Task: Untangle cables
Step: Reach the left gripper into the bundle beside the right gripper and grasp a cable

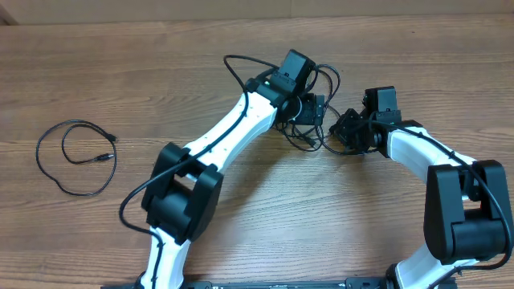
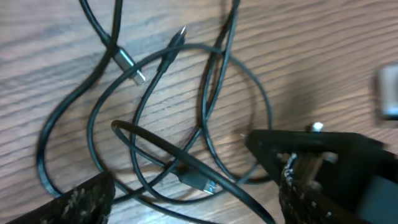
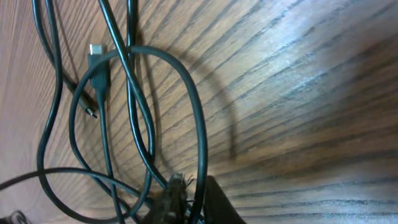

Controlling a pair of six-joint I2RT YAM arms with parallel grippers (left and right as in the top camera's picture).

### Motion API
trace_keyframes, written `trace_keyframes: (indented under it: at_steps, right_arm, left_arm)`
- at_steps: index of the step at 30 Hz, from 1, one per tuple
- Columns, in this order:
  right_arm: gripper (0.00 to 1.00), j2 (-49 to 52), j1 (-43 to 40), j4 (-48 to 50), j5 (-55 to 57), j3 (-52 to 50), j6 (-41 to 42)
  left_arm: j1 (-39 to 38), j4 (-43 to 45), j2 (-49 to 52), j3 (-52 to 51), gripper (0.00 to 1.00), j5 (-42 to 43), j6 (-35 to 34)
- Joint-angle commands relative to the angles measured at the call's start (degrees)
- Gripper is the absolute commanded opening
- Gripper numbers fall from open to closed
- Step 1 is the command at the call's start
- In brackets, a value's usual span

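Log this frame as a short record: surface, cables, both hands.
surface: wooden table
cable tangle: centre of the table, between both hands
separate cable: looped alone on the left, clear of the tangle
left hand: open over the cable tangle
right hand: shut on a strand of the cable tangle

Black cables (image 3: 200, 124) lie in overlapping loops across the wood-grain desk (image 3: 311, 87). A flat plug (image 3: 97, 52) rests at upper left, with a smaller connector (image 3: 91, 112) just below it. At the bottom edge, the right gripper (image 3: 188, 194) pinches one looping strand between closed fingertips.
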Motion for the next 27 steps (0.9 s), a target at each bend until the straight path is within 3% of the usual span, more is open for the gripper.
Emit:
trace_keyframes:
  at_steps: [1,4,11,16,21,27]
  right_arm:
    - [0.07,0.2,0.0,0.0,0.8,-0.3,0.0]
    - [0.07,0.2,0.0,0.0,0.8,-0.3,0.0]
    - [0.06,0.2,0.0,0.0,1.0,-0.3,0.0]
    - [0.04,0.2,0.0,0.0,1.0,-0.3,-0.4]
    - [0.04,0.2,0.0,-0.2,3.0,-0.3,-1.9]
    - [0.04,0.2,0.0,-1.0,6.2,-0.3,-1.9]
  left_arm:
    - [-0.2,1.2,1.8,-0.4,0.86,0.5,-1.3]
    - [-0.2,1.9,2.0,-0.4,0.84,0.5,-1.3]
    - [-0.2,2.4,2.0,-0.4,0.28,0.5,-1.2]
    - [-0.1,-0.1,2.0,-0.4,0.06,0.3,1.1]
    - [-0.1,-4.7,2.0,-0.4,0.04,-3.5,7.6]
    - [0.0,-10.2,2.0,-0.4,0.04,-7.6,9.6]
